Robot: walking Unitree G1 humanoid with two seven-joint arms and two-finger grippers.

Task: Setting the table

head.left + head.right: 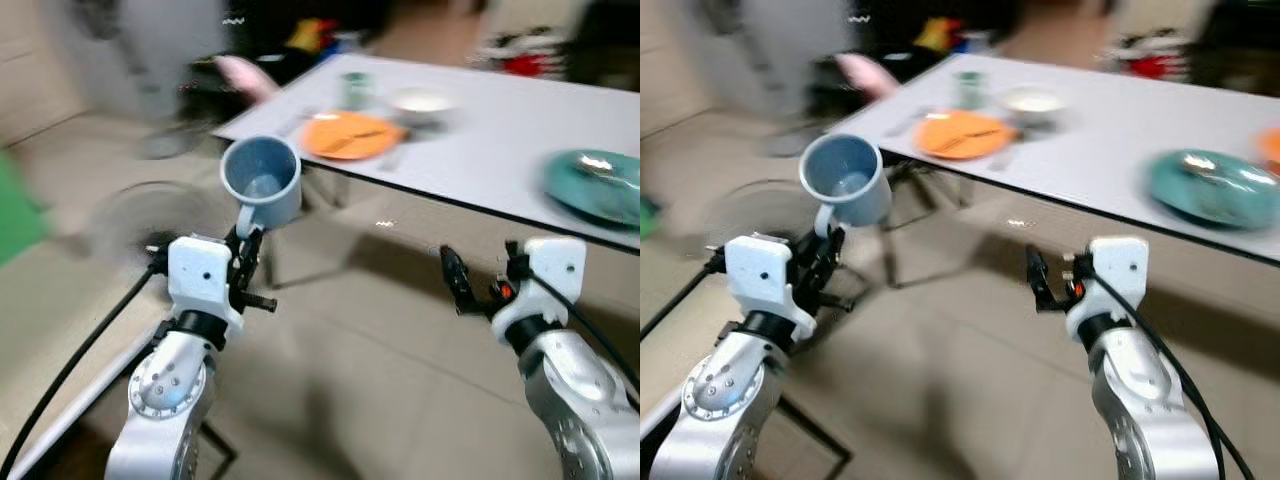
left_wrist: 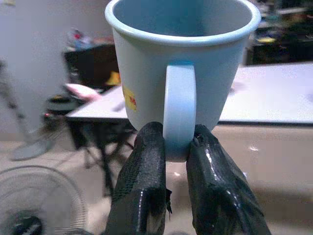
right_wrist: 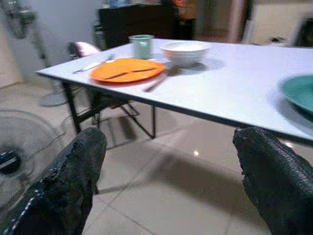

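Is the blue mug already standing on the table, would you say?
No, the left hand holds the blue mug by its handle in the air, short of the table.

Pale tiled floor (image 1: 330, 380), white table (image 1: 500, 130), floor fan (image 3: 19, 147), dark cabinet (image 3: 137, 22) behind.

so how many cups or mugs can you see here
2: a blue mug held by its handle in the left gripper, and a green cup on the table behind the orange plate.

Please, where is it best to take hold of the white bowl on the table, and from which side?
Probably by the rim of the white bowl, with the empty right pincer coming from the near table edge. The bowl stands upright and open, so one finger can go inside, one outside.
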